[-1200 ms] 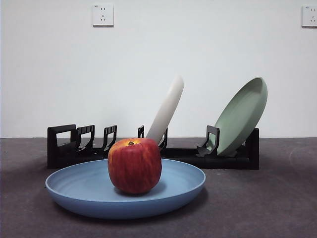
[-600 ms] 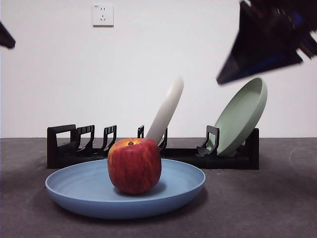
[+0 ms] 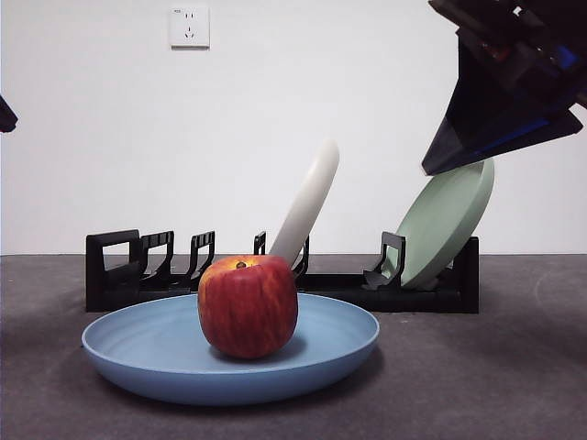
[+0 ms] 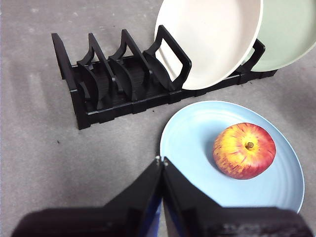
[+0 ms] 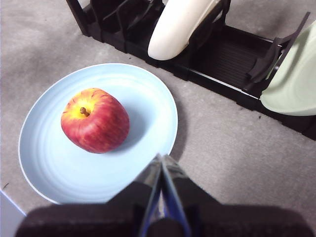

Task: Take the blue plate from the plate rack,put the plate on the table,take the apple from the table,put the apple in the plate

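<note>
Apple (image 3: 248, 306) sits upright in blue plate (image 3: 138, 353), stem up, a bit off plate centre toward the rack side per the wrist views. Blue plate lies flat on the surface (image 3: 477, 385), in front of plate rack (image 3: 115, 270), close to it but not touching.

Rack holds 2 other plates: cream-white plate (image 3: 310, 203) leaning in a middle slot, pale green plate (image 3: 445, 225) leaning at the blocky end. Remaining slots at the other end hold nothing.

Left pincer (image 4: 161, 160): both jaws pressed together, tips meeting, nothing between them. Up in the air above the surface, near the blue plate's rim on the side away from the green plate. Not touching plate or apple.

Right pincer (image 5: 161, 157): jaws also closed tip to tip, holding nothing. Raised over the plate's edge on the green-plate side, apple well clear of it.

Front view: big dark arm (image 3: 514, 78) enters from the top right corner, tip overlapping the upper rim of the green plate in the picture; can't tell contact from this view. Small black tip (image 3: 5, 115) at the left edge, high up. Wall socket (image 3: 189, 27) on white wall behind the rack.
</note>
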Controlling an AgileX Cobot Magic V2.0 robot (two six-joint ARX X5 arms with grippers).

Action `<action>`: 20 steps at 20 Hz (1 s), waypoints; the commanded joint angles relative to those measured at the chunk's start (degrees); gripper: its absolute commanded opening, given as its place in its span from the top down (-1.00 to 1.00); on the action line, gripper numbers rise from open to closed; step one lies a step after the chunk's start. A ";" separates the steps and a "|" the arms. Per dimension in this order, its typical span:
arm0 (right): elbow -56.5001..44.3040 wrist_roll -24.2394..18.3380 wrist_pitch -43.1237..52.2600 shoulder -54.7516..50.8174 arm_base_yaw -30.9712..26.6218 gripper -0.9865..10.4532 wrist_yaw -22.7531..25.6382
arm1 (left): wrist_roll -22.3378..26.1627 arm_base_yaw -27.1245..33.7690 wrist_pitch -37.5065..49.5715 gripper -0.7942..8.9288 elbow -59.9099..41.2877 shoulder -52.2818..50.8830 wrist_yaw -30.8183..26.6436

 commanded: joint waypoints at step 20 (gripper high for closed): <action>-0.33 -0.39 0.31 -0.07 0.00 0.83 -0.04 | 6.91 17.73 13.73 0.84 -26.99 -32.52 -0.98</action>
